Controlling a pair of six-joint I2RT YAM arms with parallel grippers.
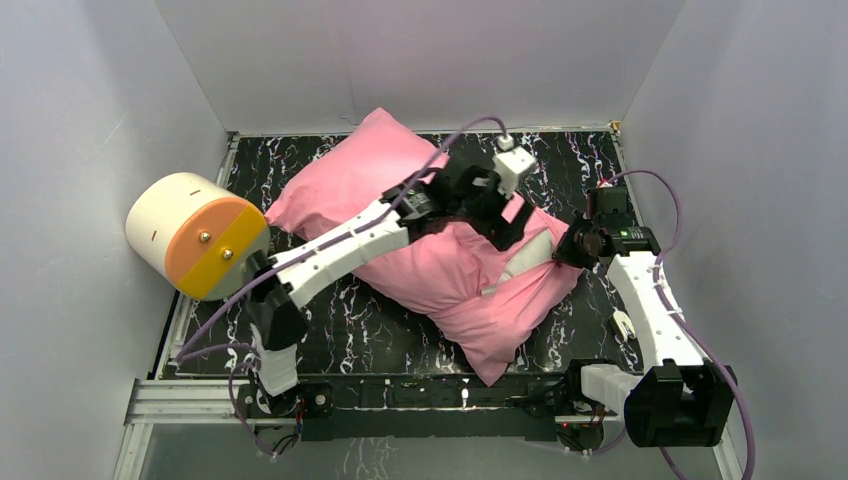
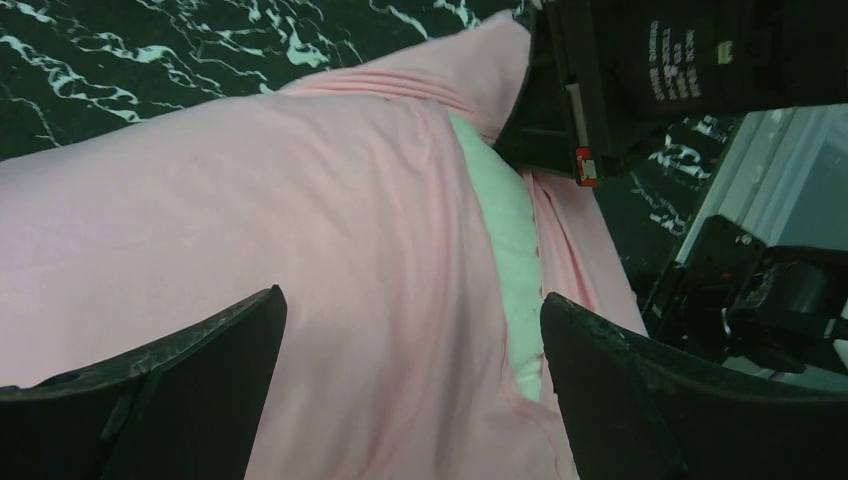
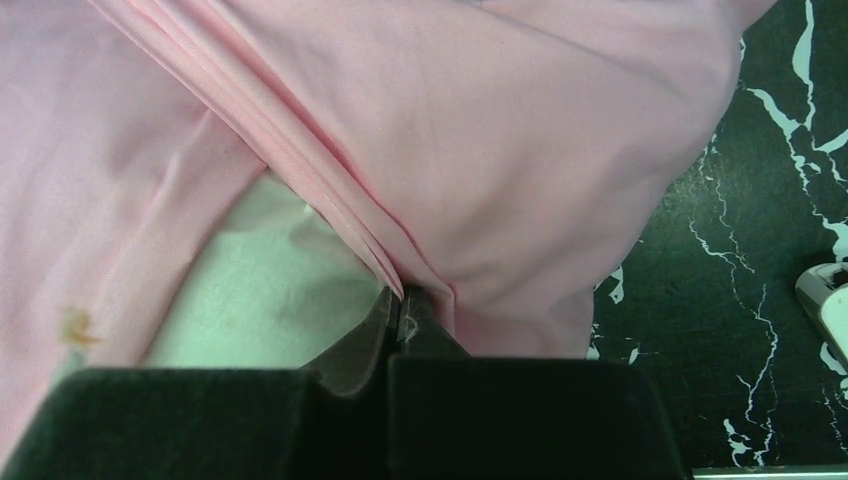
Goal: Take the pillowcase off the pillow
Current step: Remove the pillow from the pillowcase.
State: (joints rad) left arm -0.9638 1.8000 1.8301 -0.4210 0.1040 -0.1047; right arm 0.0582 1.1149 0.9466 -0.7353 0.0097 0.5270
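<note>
The pink pillowcase (image 1: 350, 180) covers the pillow, which lies slantwise across the table. White pillow (image 1: 530, 255) shows through a gap in the case near its right end. My left gripper (image 1: 505, 228) hovers open just above the pink cloth beside that gap, nothing between its fingers (image 2: 200, 380). In the left wrist view the pillowcase (image 2: 300, 200) fills the frame, with the white pillow (image 2: 510, 240) as a strip. My right gripper (image 3: 402, 300) is shut on a folded edge of the pillowcase (image 3: 500, 130), next to bare pillow (image 3: 270, 290); from above the right gripper (image 1: 562, 250) sits at the pillow's right side.
A cream-and-orange cylinder (image 1: 195, 233) stands at the table's left edge. The black marbled table (image 1: 350, 330) is boxed in by grey walls on three sides. A small white object (image 1: 622, 325) lies on the table near my right arm.
</note>
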